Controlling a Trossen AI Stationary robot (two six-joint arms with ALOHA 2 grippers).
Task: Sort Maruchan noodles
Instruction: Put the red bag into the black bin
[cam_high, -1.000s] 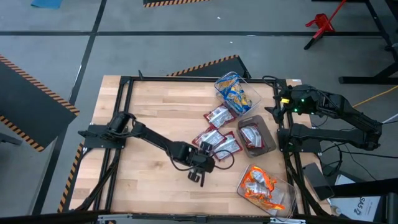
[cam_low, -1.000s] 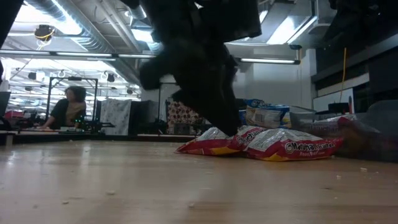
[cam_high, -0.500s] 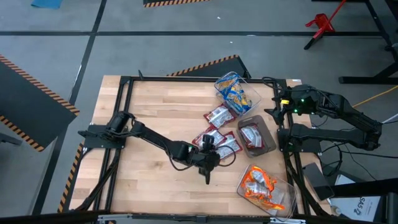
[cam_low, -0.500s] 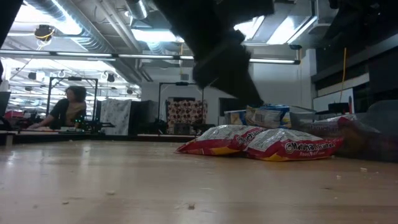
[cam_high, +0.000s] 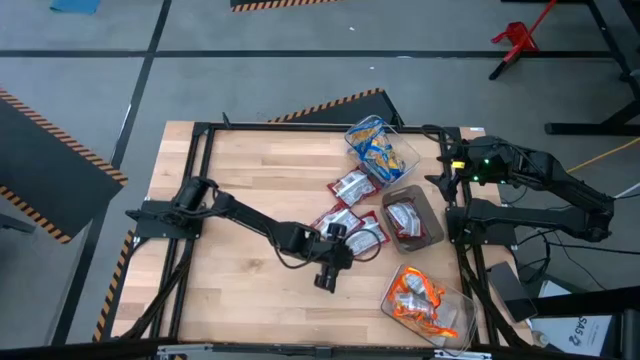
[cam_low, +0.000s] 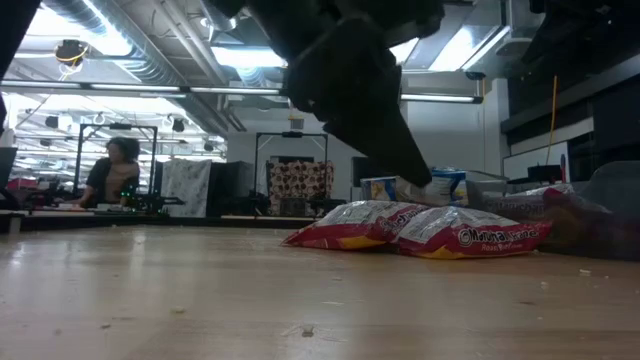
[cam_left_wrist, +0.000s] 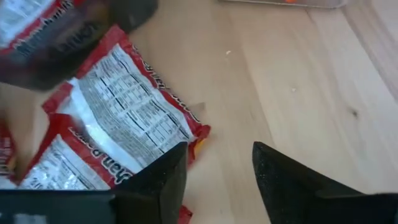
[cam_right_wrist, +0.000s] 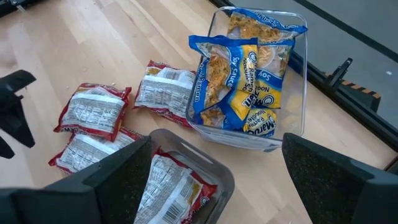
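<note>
"Two fingers of the left gripper (cam_left_wrist: 214, 171) stood spread (holding nothing)?"
"Yes, beside a red noodle packet (cam_left_wrist: 127, 124) on the table (cam_left_wrist: 298, 81), raised and not touching it."

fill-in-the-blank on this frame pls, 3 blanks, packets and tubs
The blue-and-yellow packets lie in a ____ tub.
The dark grey tub holds a ____ packet.
The packets loose on the table are all ____.
The left gripper is open with nothing between its fingers.

Missing words: clear; red; red
</note>
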